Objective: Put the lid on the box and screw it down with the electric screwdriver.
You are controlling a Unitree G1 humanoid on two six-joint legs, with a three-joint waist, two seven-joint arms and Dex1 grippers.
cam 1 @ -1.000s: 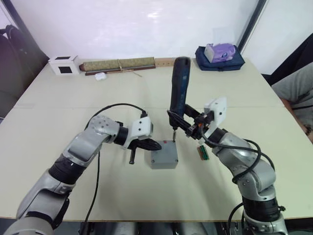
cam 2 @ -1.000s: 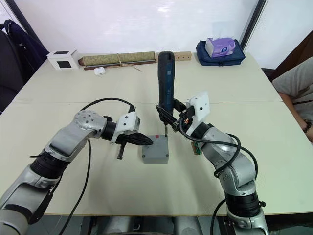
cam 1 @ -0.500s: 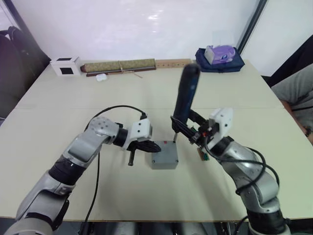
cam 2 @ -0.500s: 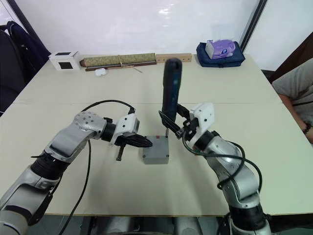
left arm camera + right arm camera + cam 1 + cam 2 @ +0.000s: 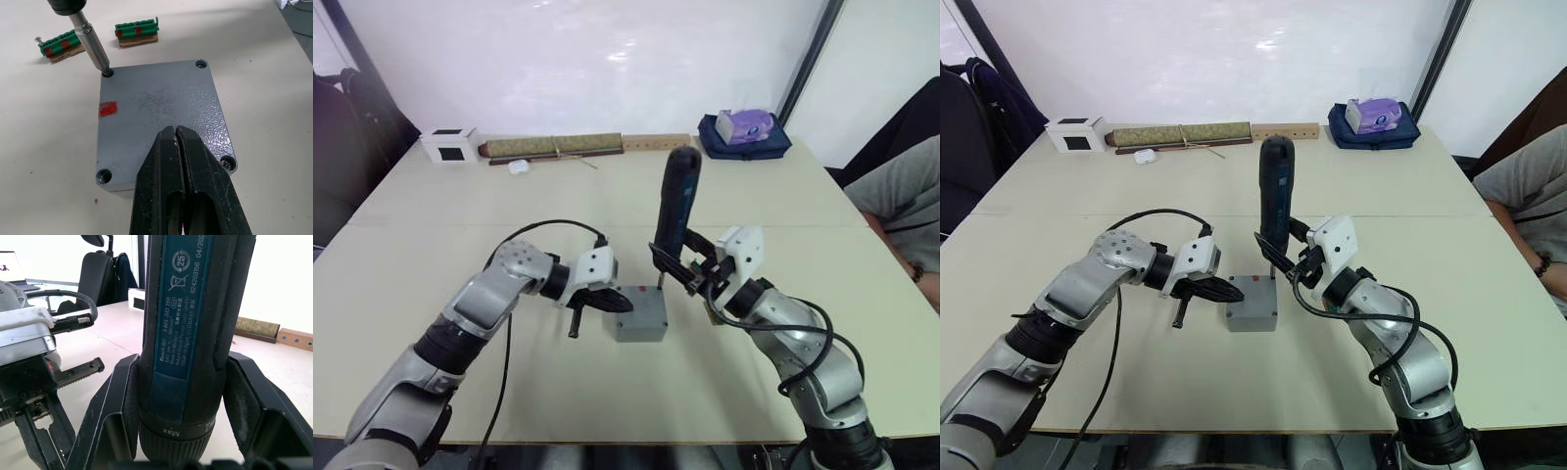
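Grey metal lid sits flush on the box near the middle of a beige table, a small red mark on its top. The electric screwdriver stands almost upright over the box's far right corner, at about 1 o'clock from its centre, and in the left wrist view its metal bit sits in that corner's screw hole. The right gripper clamps the tool's lower body between its two black fingers. Readable on the tool's dark blue label in the right wrist view: "Bosch GO", "3 601 JH2 280", "Robert Bosch Power Tools GmbH", "GERMANY", "624203156 04/202" and, on the collar, "Max".

The left gripper reaches in from 9 o'clock, its fingers pressed together with nothing between them and their tips lying over the lid's top. A screw head shows in the lid corner beside those fingers; two other corner holes look unfilled.

Two green strips with red dots lie on the table just beyond the box, at about 3 o'clock from it in the head views, one with a small screw at its end.

Along the table's far edge, at 12 o'clock, lie a white box with a black square, a long rolled mat, a wooden bar and a navy pouch topped by a purple tissue pack. A person's grey sleeve shows at 3 o'clock.
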